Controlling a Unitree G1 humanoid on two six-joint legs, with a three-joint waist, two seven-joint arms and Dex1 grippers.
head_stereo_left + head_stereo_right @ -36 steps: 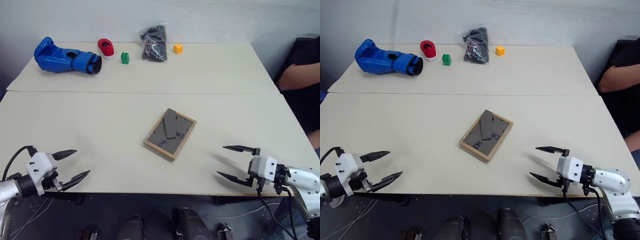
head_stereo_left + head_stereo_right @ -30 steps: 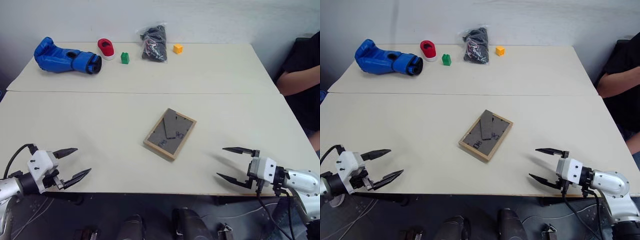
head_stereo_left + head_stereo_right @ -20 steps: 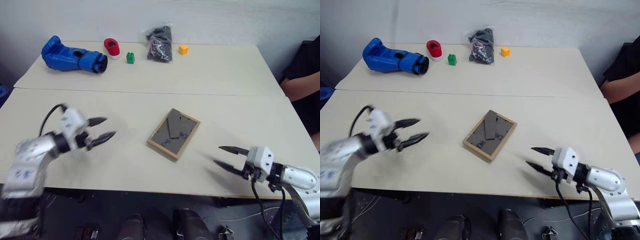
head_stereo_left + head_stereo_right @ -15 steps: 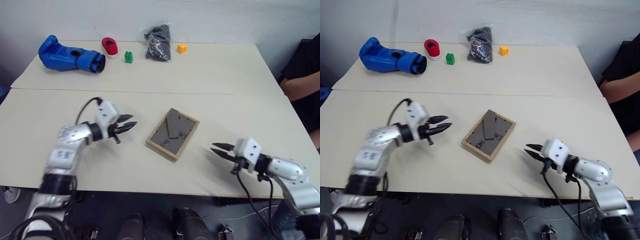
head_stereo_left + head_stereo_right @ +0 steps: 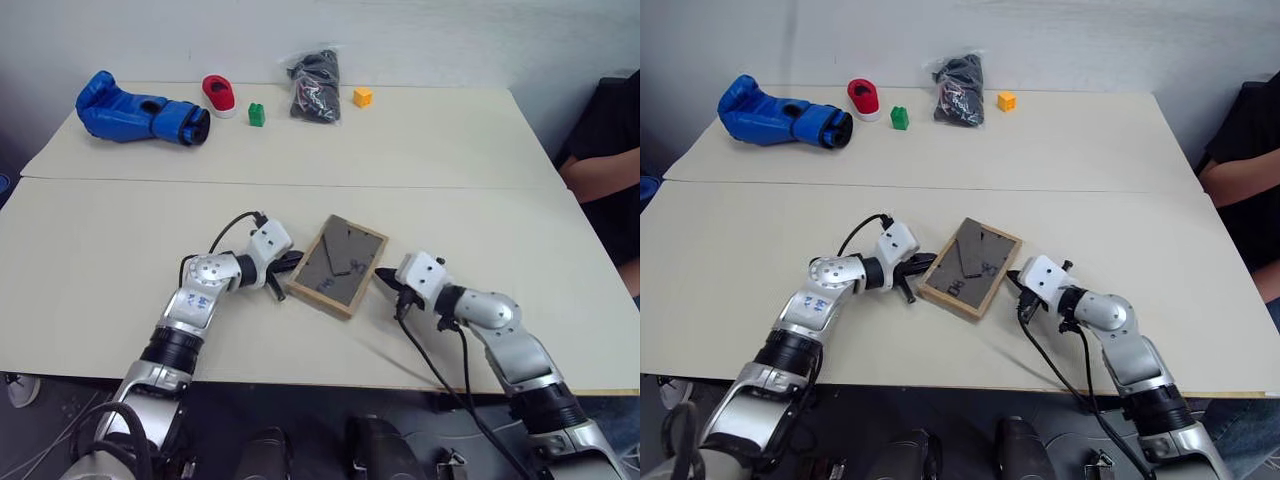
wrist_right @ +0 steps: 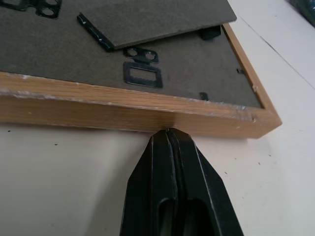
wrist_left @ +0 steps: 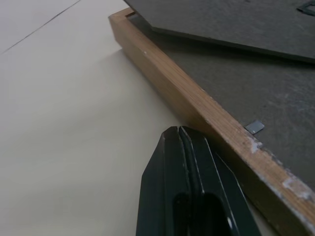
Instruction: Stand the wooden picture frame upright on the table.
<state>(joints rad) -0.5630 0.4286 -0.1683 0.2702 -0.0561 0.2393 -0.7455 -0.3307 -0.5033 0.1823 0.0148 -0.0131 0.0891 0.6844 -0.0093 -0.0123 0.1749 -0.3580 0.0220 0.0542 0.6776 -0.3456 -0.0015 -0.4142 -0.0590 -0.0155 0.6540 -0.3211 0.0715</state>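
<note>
Left tool (image 7: 179, 129) closed beside wooden picture frame (image 5: 338, 265); right tool (image 6: 169, 131) closed, seemingly touching edge.

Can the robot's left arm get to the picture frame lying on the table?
Probably yes. The left gripper, shut, is already at one long edge of the wooden picture frame, which lies back-up on the table. Nothing lies between them. The right gripper, also shut, is at the opposite edge.
</note>
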